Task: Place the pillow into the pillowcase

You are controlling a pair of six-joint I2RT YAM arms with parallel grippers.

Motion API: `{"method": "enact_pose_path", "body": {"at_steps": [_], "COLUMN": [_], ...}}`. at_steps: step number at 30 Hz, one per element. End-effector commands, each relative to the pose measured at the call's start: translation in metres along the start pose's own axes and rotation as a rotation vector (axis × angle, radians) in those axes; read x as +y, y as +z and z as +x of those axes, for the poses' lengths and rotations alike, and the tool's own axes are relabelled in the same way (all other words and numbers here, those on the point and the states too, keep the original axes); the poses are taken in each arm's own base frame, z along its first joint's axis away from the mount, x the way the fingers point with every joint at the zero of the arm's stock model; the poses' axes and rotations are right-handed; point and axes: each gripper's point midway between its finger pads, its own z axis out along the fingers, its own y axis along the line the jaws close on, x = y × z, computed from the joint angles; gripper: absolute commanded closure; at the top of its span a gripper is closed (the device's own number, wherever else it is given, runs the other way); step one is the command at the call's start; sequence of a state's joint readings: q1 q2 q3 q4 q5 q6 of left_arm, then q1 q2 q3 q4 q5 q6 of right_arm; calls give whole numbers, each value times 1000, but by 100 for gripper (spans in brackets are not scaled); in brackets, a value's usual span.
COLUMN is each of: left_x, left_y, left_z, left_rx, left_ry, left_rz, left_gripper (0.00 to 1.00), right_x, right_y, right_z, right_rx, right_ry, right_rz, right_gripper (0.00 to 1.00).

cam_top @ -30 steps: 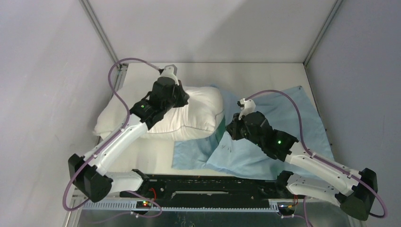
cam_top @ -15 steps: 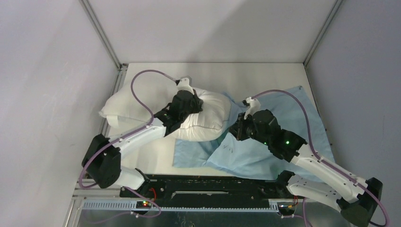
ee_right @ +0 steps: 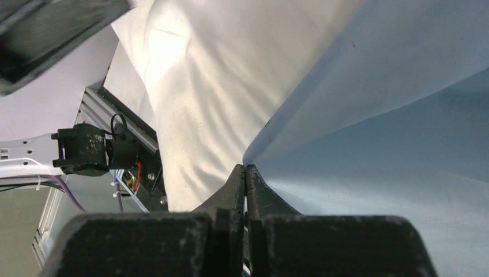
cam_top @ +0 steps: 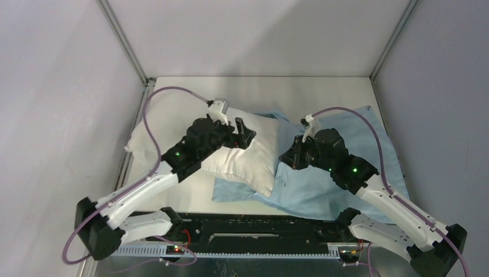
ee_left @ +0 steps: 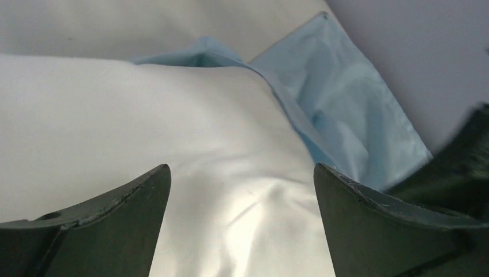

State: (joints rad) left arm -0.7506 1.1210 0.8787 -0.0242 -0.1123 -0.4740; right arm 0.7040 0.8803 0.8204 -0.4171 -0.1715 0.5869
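The off-white pillow (cam_top: 248, 158) lies left of centre on the table, and its right end rests over the mouth of the light blue pillowcase (cam_top: 352, 138). My left gripper (cam_top: 245, 134) hovers open just above the pillow's top. In the left wrist view both fingers (ee_left: 115, 222) straddle the bare pillow (ee_left: 190, 121) without gripping it, and the pillowcase (ee_left: 346, 115) lies beyond. My right gripper (cam_top: 288, 157) is shut on the pillowcase's open edge. In the right wrist view its fingertips (ee_right: 245, 171) pinch the blue fabric (ee_right: 403, 138) beside the pillow (ee_right: 213, 86).
Grey enclosure walls with aluminium posts (cam_top: 124, 43) close in the white table (cam_top: 259, 92) on three sides. A black rail with wiring (cam_top: 259, 228) runs along the near edge between the arm bases. Purple cables (cam_top: 153, 115) loop from both wrists.
My left gripper has opened and let go of the pillow, which now lies flatter and farther right against the pillowcase. The right gripper stays shut on the blue edge, raised slightly.
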Motion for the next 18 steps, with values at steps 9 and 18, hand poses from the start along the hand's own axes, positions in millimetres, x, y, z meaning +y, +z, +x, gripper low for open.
{"method": "enact_pose_path", "body": {"at_steps": [9,18], "left_x": [-57,-41], "left_y": [-64,9], "left_z": [86,93], "left_rx": [488,428], "left_ry": [471,491], "left_rz": [361,58], "left_gripper": [0,92], "right_x": [9,5], "right_y": [6,4], "right_z": [-5,9], "right_rx": [17,39], "right_ry": [-8,-33], "right_rz": [-14,29], "right_gripper": [100,100]}}
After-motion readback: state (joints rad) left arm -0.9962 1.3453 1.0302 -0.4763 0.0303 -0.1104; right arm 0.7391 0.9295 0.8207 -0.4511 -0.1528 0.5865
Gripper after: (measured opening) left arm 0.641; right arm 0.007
